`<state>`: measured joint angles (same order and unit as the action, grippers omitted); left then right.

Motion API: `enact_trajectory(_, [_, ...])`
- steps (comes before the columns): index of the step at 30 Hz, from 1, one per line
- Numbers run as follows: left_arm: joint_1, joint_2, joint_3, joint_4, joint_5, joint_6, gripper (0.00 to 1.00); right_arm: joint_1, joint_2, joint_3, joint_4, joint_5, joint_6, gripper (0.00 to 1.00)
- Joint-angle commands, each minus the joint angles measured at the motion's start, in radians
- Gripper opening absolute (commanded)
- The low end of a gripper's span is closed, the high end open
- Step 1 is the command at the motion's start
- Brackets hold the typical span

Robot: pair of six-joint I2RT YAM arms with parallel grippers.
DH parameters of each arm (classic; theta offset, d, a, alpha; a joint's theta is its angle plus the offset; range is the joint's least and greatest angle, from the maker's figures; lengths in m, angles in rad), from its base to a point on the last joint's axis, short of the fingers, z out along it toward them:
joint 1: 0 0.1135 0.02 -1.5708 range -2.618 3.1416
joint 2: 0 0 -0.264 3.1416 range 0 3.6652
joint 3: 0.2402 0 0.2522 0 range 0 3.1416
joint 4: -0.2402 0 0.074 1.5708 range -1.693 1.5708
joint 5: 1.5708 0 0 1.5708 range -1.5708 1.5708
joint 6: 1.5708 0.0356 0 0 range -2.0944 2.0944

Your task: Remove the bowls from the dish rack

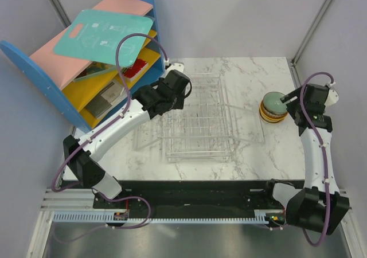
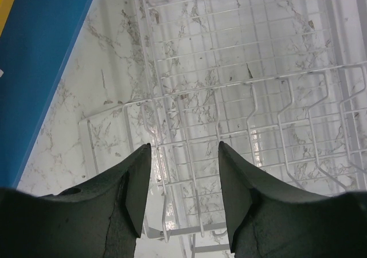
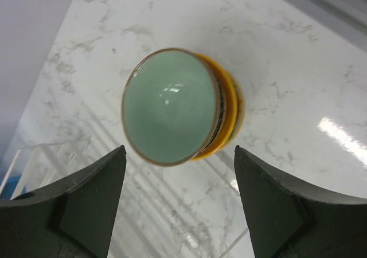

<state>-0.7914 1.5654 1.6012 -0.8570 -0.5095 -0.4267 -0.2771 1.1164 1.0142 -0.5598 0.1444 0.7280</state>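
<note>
On the bench [image 1: 246,74] beside the dish rack [image 1: 198,120], bowls [image 1: 273,106] sit stacked, perhaps five high; both arms' jaws stand apart, empty.

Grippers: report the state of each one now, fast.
Left gripper: open, holding nothing, over the dish rack.
Right gripper: open, holding nothing, above the stacked bowls.

1. This looks like a robot test cell in a lab, not a real kitchen: plain grey walls [image 1: 241,17] and bare metal posts [image 1: 312,23] close in the marble-look tabletop [image 1: 252,149].
2. A left arm [image 1: 114,132] and a right arm [image 1: 315,149] are bolted to a black base [image 1: 195,192] at the near edge, with loose purple cables [image 1: 123,51].
3. The kitchen things are few, like props: a wire dish rack [image 1: 198,120], stacked bowls [image 1: 273,108] and a blue-and-yellow shelf unit [image 1: 86,69].
</note>
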Motion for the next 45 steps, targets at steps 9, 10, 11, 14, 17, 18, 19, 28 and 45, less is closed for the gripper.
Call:
enact_trajectory(9, [0.04,-0.051,-0.139,-0.036,-0.049,-0.129,0.61,0.24,-0.076,-0.08,0.086,-0.296,0.05,0.83])
enact_trajectory(10, [0.046,-0.057,-0.153,-0.036,-0.044,-0.135,0.61,0.252,-0.07,-0.083,0.086,-0.308,0.042,0.83])
enact_trajectory(11, [0.055,-0.064,-0.167,-0.036,-0.038,-0.138,0.61,0.272,-0.066,-0.094,0.086,-0.313,0.03,0.83])
enact_trajectory(14, [0.067,-0.067,-0.214,-0.04,-0.026,-0.138,0.59,0.325,-0.046,-0.118,0.092,-0.316,0.013,0.83])
enact_trajectory(17, [0.08,-0.062,-0.245,-0.04,-0.008,-0.156,0.58,0.346,-0.02,-0.138,0.101,-0.321,-0.004,0.82])
enact_trajectory(18, [0.081,-0.056,-0.248,-0.04,0.006,-0.159,0.58,0.351,-0.004,-0.143,0.109,-0.321,-0.013,0.81])
enact_trajectory(19, [0.083,-0.045,-0.25,-0.04,0.012,-0.162,0.57,0.361,0.002,-0.152,0.113,-0.322,-0.018,0.81])
enact_trajectory(28, [0.09,0.062,-0.254,-0.04,0.048,-0.194,0.52,0.411,0.115,-0.249,0.202,-0.341,-0.03,0.78])
enact_trajectory(45, [0.093,0.131,-0.308,0.032,0.06,-0.215,0.5,0.507,0.286,-0.181,0.331,-0.321,-0.012,0.74])
